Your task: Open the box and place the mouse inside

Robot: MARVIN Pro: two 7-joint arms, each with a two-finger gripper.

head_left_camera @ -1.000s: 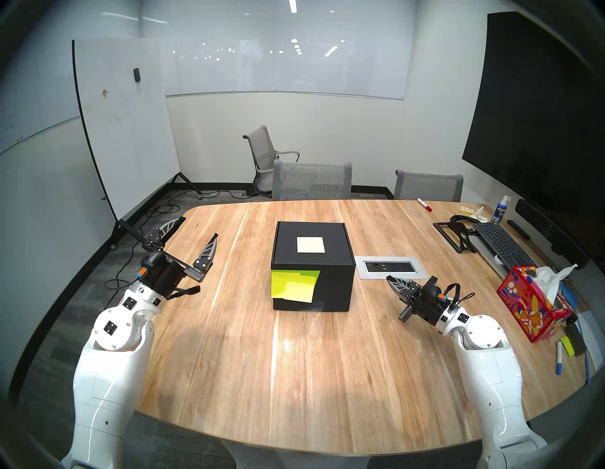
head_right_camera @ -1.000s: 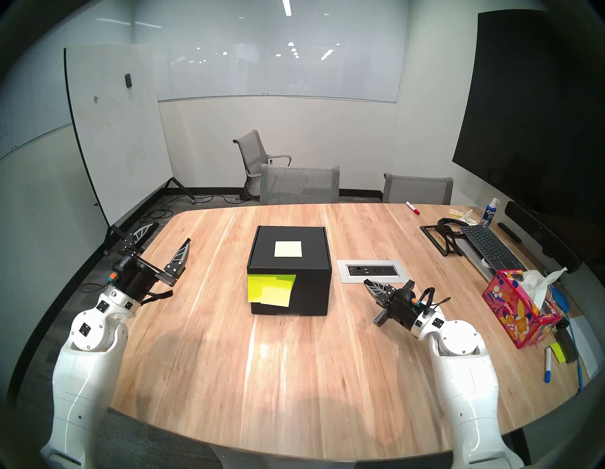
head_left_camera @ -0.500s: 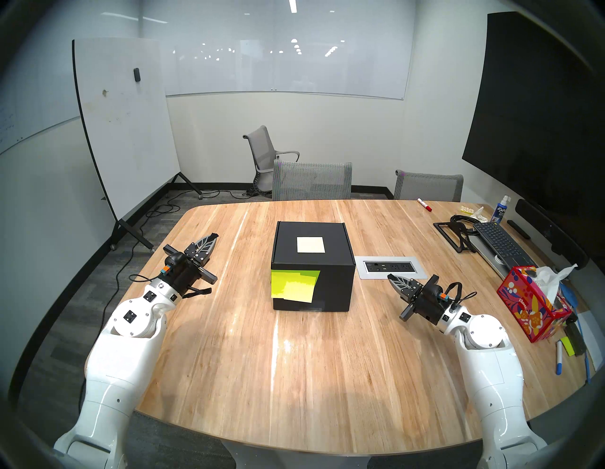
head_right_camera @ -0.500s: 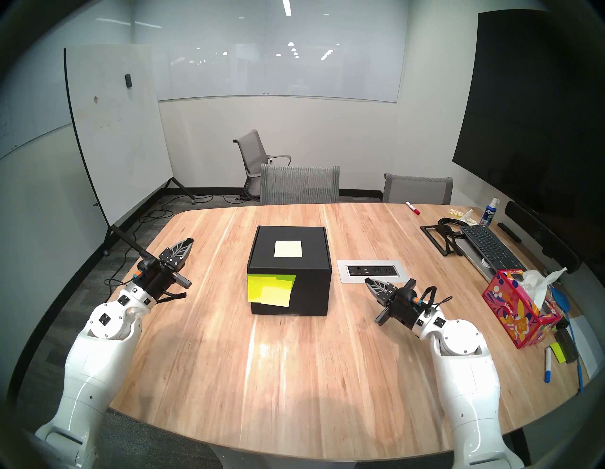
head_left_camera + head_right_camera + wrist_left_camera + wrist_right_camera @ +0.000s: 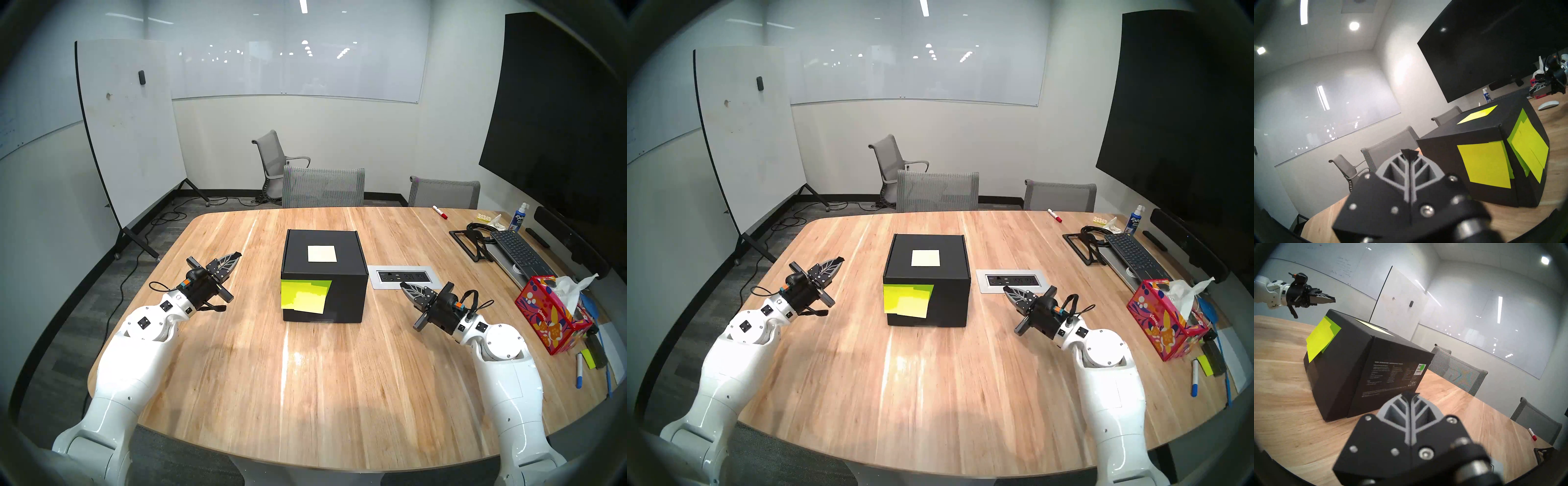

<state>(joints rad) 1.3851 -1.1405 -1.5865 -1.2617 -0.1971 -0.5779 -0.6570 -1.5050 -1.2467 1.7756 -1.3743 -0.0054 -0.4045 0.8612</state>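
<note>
Both empty and pressed shut: left pincer (image 5: 234, 257) at nine o'clock of the box (image 5: 324, 275), right pincer (image 5: 405, 287) at three. Lid still down, mid-table (image 5: 305, 373). Mouse (image 5: 1548, 105) beyond, at three o'clock; risks sliding the box, or knocking it away.

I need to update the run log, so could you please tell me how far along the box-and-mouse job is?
Nothing is done yet: the box sits on the table with its lid shut. Nothing is in hand; the left end effector and right end effector are both shut and empty, either side of the box. The mouse lies on the table beyond it. Opening the lid, picking up the mouse and placing it inside all remain.
</note>
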